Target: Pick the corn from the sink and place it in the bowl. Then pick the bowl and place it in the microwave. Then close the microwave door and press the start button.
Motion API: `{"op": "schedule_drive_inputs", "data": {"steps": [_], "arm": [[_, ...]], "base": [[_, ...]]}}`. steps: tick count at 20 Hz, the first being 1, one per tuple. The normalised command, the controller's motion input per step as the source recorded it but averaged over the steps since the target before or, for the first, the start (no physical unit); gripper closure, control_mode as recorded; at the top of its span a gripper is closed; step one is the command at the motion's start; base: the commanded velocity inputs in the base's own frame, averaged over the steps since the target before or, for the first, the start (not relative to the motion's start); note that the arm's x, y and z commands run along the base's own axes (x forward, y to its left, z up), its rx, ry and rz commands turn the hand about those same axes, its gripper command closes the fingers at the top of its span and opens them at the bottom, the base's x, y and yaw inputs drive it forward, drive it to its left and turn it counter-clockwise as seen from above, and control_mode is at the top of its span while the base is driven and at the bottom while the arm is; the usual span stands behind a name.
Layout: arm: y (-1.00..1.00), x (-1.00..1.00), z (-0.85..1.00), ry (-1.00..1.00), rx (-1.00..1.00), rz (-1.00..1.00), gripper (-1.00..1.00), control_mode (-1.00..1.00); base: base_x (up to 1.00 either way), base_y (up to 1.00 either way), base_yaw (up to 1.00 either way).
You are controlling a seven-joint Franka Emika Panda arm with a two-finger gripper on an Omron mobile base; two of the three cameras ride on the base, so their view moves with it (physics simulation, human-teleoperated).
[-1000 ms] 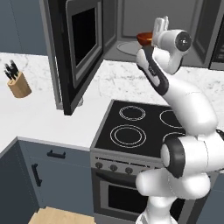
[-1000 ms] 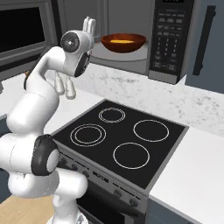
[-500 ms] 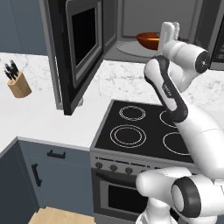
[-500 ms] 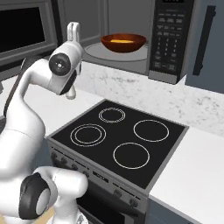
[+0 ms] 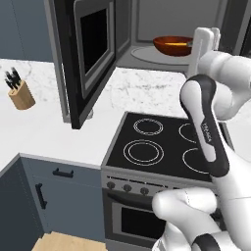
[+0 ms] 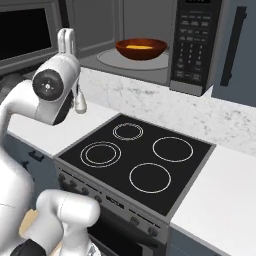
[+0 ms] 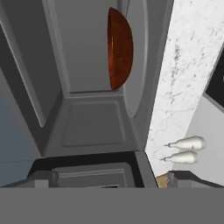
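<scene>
gripper (image 5: 205,33) points forward just outside the microwave (image 6: 150,37) opening, fingers wide open, holding nothing. bowl (image 5: 172,45) sits on the turntable (image 6: 134,59) inside the cavity, corn (image 5: 177,44) in it. microwave door (image 5: 86,54) stands wide open on the left. cooktop (image 6: 137,152) below.

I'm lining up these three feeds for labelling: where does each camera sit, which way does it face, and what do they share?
Left base view: behind the arm's left, facing forward and down at the cooktop and open microwave door; arm at right.
Right base view: behind its right, facing the microwave; arm at left, gripper raised.
Hand view: on the hand, rolled sideways, facing the cavity.
All share the bowl on the turntable.
</scene>
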Motion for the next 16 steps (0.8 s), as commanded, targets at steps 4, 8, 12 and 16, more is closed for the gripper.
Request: {"op": "schedule_drive_inputs", "data": {"steps": [4, 8, 12, 16], "arm": [[0.27, -1.00, 0.26, 0.04, 0.00, 0.01, -1.00, -1.00], [0.48, -1.00, 0.00, -0.08, 0.00, 0.00, -1.00, -1.00], [0.60, -1.00, 0.00, -0.15, 0.00, 0.00, -1.00, -1.00], [0.66, -1.00, 0.00, -0.08, 0.01, 0.00, -1.00, -1.00]], "base": [[0.00, 0.00, 0.00], [0.00, 0.00, 0.00], [0.00, 0.00, 0.00], [0.00, 0.00, 0.00]]}}
